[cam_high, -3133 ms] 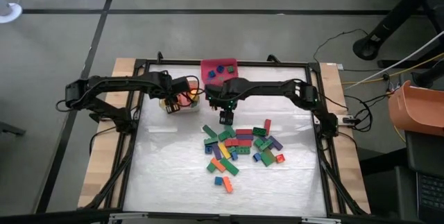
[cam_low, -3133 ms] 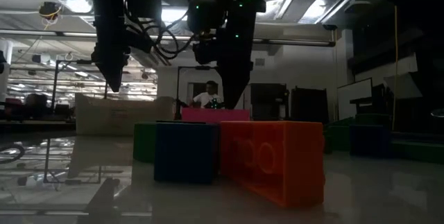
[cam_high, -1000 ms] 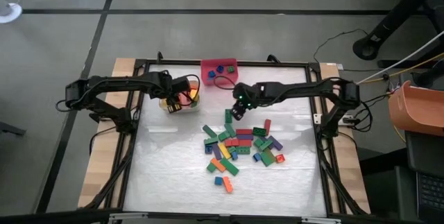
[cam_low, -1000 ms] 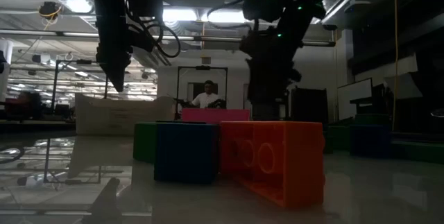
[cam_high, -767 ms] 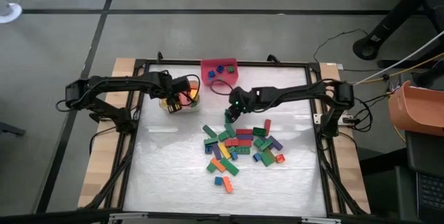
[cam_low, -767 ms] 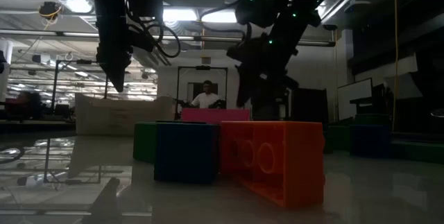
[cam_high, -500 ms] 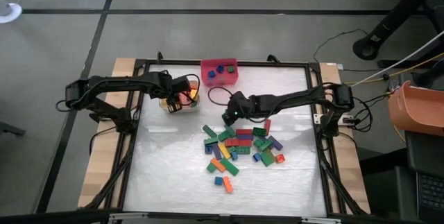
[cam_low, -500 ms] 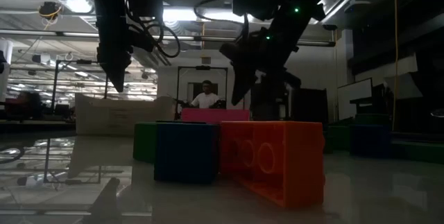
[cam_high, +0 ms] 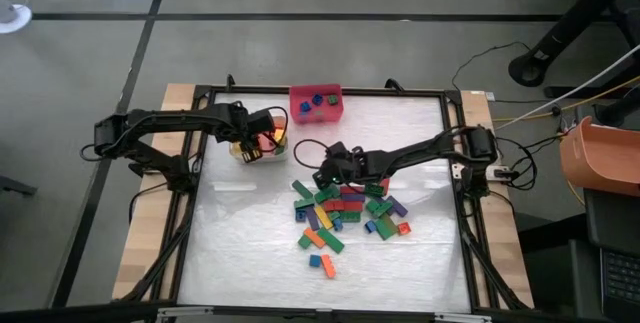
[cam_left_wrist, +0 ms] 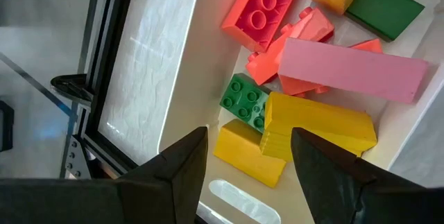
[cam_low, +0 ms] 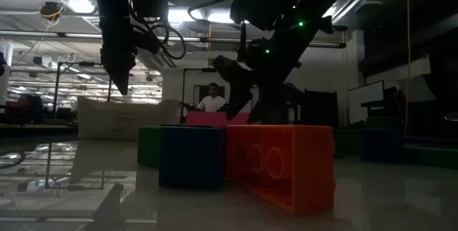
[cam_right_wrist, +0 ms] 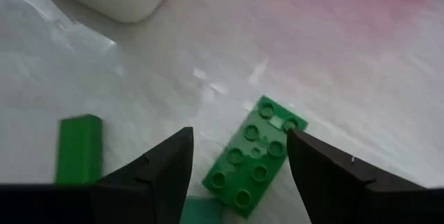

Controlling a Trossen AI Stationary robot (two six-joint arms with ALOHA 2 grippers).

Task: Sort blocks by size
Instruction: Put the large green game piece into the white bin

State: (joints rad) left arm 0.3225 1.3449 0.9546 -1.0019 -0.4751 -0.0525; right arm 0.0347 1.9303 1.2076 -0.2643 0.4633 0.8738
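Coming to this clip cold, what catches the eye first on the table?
A bright heap of mixed blocks lies at the table's centre, with the right gripper reaching low over its far edge, fingers open above a long green brick. The left gripper hovers open over a white bin of long blocks at the far left, and a red bin with a few small blocks sits at the far edge.

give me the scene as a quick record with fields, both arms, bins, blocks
left pincer: open, hovering over the white bin
white bin contents: long bricks, pink, yellow, red, plus a green one
right pincer: open, low over a long green brick at the pile's far edge
red bin: at the far edge of the table, a few small blocks inside
pile: mixed-colour blocks loose mid-table
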